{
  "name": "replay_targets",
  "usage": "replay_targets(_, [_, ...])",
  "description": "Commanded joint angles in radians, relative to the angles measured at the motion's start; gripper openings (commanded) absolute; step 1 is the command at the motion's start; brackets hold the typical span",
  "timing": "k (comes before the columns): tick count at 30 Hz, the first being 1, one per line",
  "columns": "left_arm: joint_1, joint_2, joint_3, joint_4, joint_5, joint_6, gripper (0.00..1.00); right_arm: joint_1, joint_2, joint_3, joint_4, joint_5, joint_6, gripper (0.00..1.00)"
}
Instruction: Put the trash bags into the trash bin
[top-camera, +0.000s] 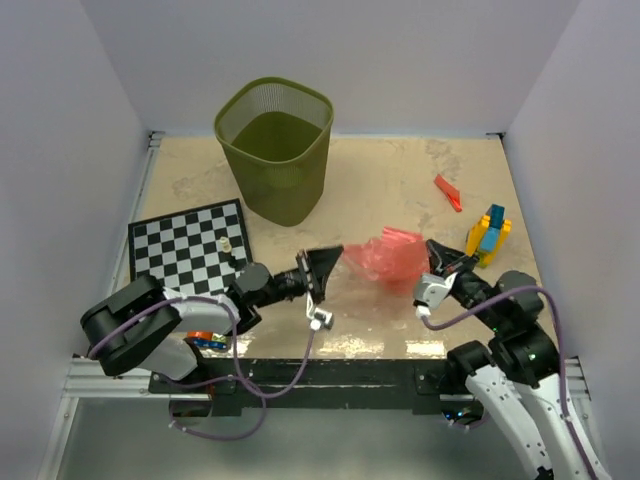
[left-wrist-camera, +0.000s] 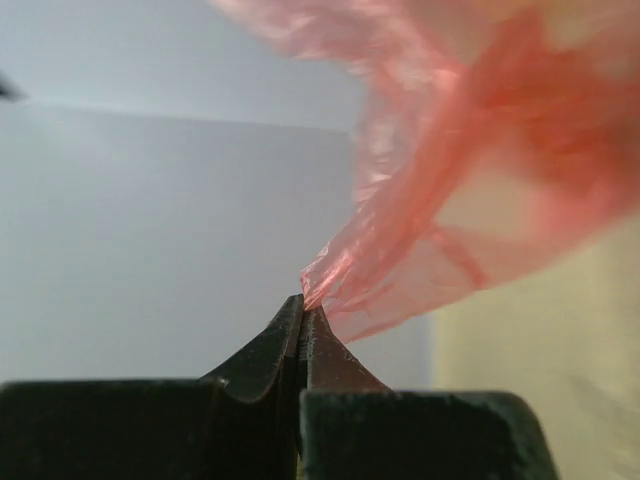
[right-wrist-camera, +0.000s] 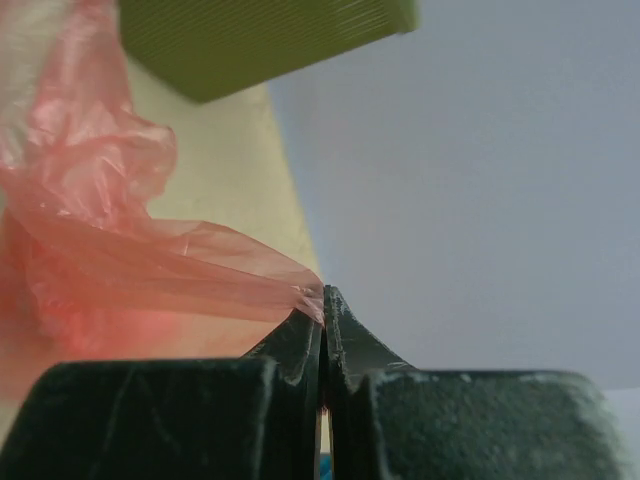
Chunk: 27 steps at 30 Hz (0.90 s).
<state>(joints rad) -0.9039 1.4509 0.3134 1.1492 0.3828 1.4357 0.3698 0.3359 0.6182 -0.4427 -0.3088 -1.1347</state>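
Left gripper (top-camera: 335, 255): clenched, its two black fingers pressed tip to tip, with a corner of the pink trash bag (top-camera: 385, 255) pinched between them.
Right gripper (top-camera: 434, 248): likewise clamped tight, nipping the opposite edge of the same bag at its fingertips.
Pink trash bag: thin, crinkly, translucent film bunched loosely between the two grippers. One end runs into the left fingertips and the other into the right. Whether its middle touches the table (top-camera: 390, 175) cannot be told.
Left wrist view: the film fans out from the pinch point, up and to the right of the fingers, and fills the upper right of the picture.
Right wrist view: the film streams away to the left of the fingers in a twisted fold, with the green bin wall above and beyond it.
Trash bin (top-camera: 285, 190): olive-green mesh, upright, standing beyond the left gripper and off to its left, well apart from the bag. No bag shows inside it from above.
Small red strip (top-camera: 448, 192): flat on the table beyond the right gripper, apart from it and untouched by either gripper.
Yellow and blue blocks (top-camera: 488, 233): just to the right of the right gripper, close beside it.
Checkerboard (top-camera: 190, 245): flat on the table to the left of the left gripper, alongside that arm, with its far corner near the foot of the bin.
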Motion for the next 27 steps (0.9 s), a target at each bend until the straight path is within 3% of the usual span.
replay_targets(1, [0.002, -0.044, 0.171, 0.244, -0.207, -0.125, 0.0, 0.003, 0.122, 0.113, 0.07, -0.01, 0.186, 0.0])
replay_targets(3, [0.0, -0.073, 0.286, 0.026, -0.319, -0.232, 0.0, 0.003, 0.233, 0.184, 0.078, -0.006, 0.277, 0.0])
replay_targets(7, [0.057, -0.009, 0.704, -0.514, -0.531, -0.669, 0.0, 0.003, 0.522, 0.337, 0.134, 0.077, 0.536, 0.0])
replay_targets(9, [0.121, 0.058, 0.917, -0.754, -0.498, -0.873, 0.0, -0.005, 0.715, 0.455, 0.093, 0.097, 0.59, 0.0])
replay_targets(12, [0.221, 0.136, 1.146, -0.929, -0.388, -1.053, 0.0, -0.084, 0.895, 0.622, 0.102, 0.051, 0.654, 0.0])
replay_targets(17, [0.243, 0.247, 1.306, -0.876, -0.354, -0.87, 0.0, -0.111, 1.211, 1.016, 0.108, 0.212, 0.684, 0.0])
replay_targets(22, [0.253, 0.463, 1.53, -0.495, -0.53, -0.551, 0.0, -0.118, 1.503, 1.573, 0.234, 0.382, 0.711, 0.0])
replay_targets(25, [0.27, 0.676, 1.955, -0.434, -0.515, -0.422, 0.0, -0.111, 1.585, 1.86, 0.37, 0.421, 0.676, 0.0])
replay_targets(27, [0.272, 0.845, 2.346, -0.436, -0.408, -0.355, 0.0, -0.097, 1.559, 1.904, 0.535, 0.415, 0.638, 0.0])
